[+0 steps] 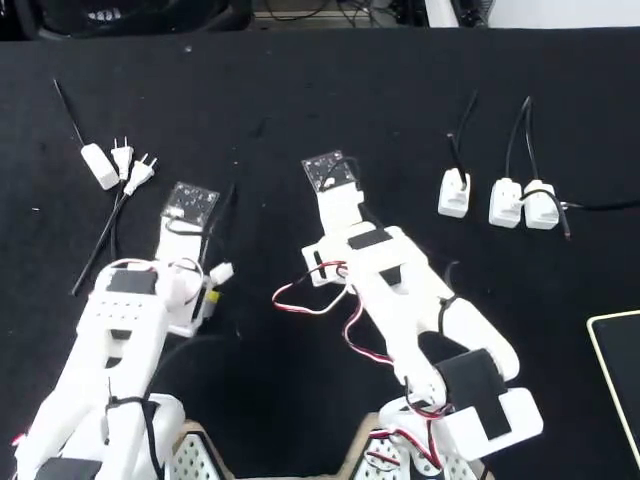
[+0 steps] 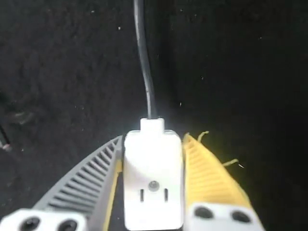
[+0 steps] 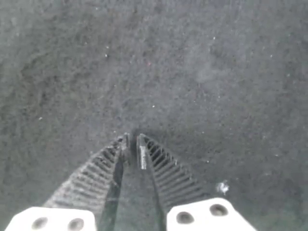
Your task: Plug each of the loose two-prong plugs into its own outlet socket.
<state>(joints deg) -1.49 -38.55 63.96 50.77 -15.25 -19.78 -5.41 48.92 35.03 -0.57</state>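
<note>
Black cloth desk [image 1: 300, 90]. Pinching an outlet socket [image 2: 153, 192] in left gripper [image 2: 154, 139] jaws, slot face toward the wrist camera, cord trailing away; likely steadying it for insertion. Idle right gripper [image 3: 133, 140] low over bare cloth, jaws pressed nearly together, nothing between. Two loose plugs [image 1: 141, 172] upper left beside a spare socket [image 1: 99, 165]; three mated pairs [image 1: 505, 202] upper right, apparently done.

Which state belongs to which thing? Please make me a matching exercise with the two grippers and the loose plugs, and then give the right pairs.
Things:
1. left gripper
2. right gripper
3. loose plugs

States:
A. lying on the table
B. shut on a white socket
C. shut, with nothing held

Pairs: 1-B, 2-C, 3-A.
</note>
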